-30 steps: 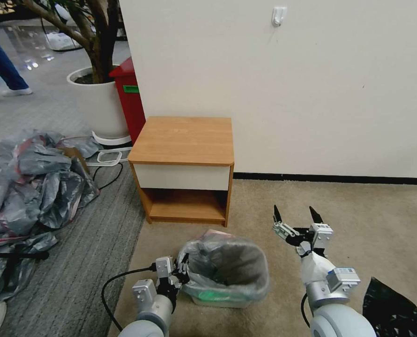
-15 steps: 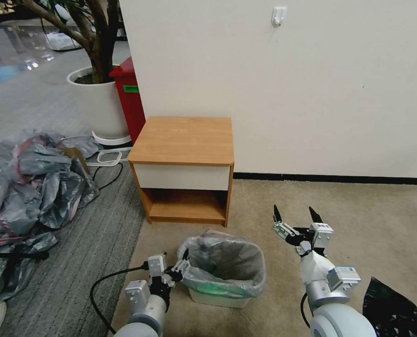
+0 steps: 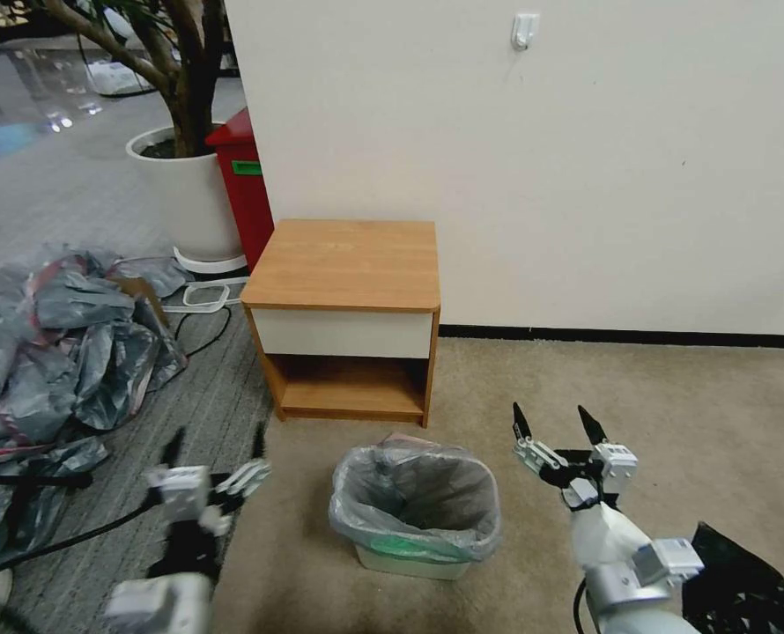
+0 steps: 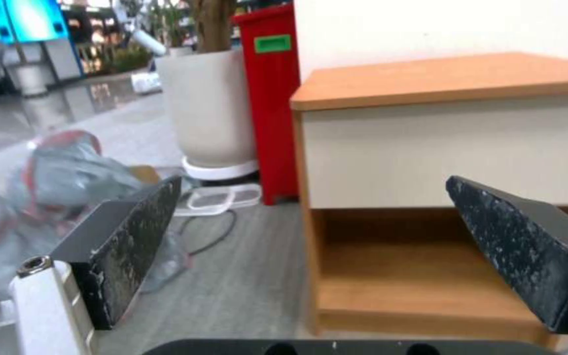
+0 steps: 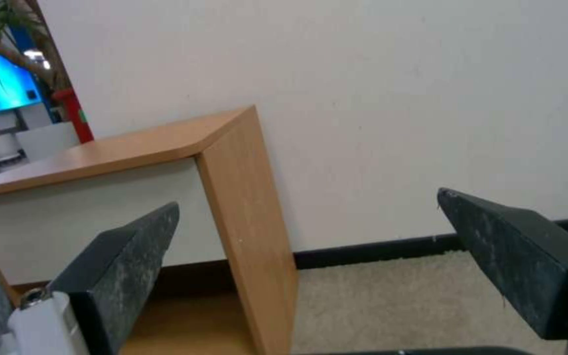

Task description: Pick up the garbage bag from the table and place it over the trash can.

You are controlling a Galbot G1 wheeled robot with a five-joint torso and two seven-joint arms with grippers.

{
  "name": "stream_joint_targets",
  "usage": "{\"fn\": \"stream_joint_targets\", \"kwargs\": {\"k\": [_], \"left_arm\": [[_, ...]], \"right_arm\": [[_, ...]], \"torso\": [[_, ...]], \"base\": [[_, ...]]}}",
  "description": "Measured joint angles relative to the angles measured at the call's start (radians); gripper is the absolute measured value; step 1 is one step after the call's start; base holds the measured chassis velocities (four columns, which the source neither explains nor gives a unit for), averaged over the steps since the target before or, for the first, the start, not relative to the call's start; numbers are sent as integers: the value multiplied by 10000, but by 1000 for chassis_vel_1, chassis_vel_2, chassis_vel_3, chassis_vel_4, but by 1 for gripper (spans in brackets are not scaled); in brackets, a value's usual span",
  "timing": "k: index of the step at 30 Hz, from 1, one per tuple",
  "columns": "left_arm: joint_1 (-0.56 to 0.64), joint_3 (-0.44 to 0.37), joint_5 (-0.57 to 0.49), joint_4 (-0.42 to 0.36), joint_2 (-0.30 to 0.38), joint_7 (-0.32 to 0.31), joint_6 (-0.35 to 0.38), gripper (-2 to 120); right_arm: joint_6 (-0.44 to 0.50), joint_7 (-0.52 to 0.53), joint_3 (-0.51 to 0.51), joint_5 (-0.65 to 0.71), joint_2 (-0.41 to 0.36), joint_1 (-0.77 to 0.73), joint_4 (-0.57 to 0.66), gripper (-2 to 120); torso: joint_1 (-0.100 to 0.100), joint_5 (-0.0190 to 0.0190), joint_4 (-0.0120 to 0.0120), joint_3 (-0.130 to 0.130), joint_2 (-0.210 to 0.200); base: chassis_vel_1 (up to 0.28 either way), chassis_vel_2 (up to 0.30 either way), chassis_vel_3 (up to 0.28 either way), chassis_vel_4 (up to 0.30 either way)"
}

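The garbage bag [image 3: 414, 489], thin translucent grey, lines the trash can [image 3: 407, 562], and its rim is folded over the can's rim. The can stands on the carpet in front of the table [image 3: 348, 264], whose top is bare. My left gripper [image 3: 216, 440] is open and blurred, over the grey floor to the left of the can and apart from it. In the left wrist view the left gripper [image 4: 313, 182] faces the table [image 4: 442, 79] with nothing between its fingers. My right gripper [image 3: 551, 412] is open to the right of the can; in the right wrist view it [image 5: 307, 199] holds nothing.
A heap of grey-pink bags [image 3: 57, 335] lies on the floor at the left. A red bin [image 3: 247, 185] and a white planter [image 3: 189, 198] stand behind the table's left side. A black bag [image 3: 749, 586] lies at the lower right. The wall runs close behind the table.
My left gripper has let go of the bag's rim and swung left, away from the can. The right gripper has shifted slightly. The bag stays over the can.
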Motion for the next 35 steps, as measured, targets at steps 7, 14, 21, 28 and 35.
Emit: {"fn": "stream_joint_targets", "kwargs": {"k": [7, 14, 21, 28, 35], "left_arm": [[715, -198, 642, -129, 26, 668, -253, 100], [817, 32, 665, -164, -9, 725, -360, 100], [830, 61, 440, -204, -2, 688, -350, 100], [813, 78, 344, -216, 37, 664, -322, 100], [793, 87, 307, -217, 51, 649, -296, 100]], "right_arm": [[361, -35, 255, -741, 319, -625, 13, 100], [227, 406, 262, -1048, 438, -840, 128, 100], [252, 444, 230, -1119, 535, -851, 129, 100], [260, 462, 239, -1121, 570, -873, 126, 100], [260, 490, 233, -1105, 581, -866, 127, 100]], "torso": [[0, -1, -1, 1, 0], [0, -1, -1, 1, 0], [0, 0, -1, 1, 0], [0, 0, -1, 1, 0], [0, 0, -1, 1, 0]], "base": [[0, 0, 0, 0], [0, 0, 0, 0], [0, 0, 0, 0], [0, 0, 0, 0], [0, 0, 0, 0]]}}
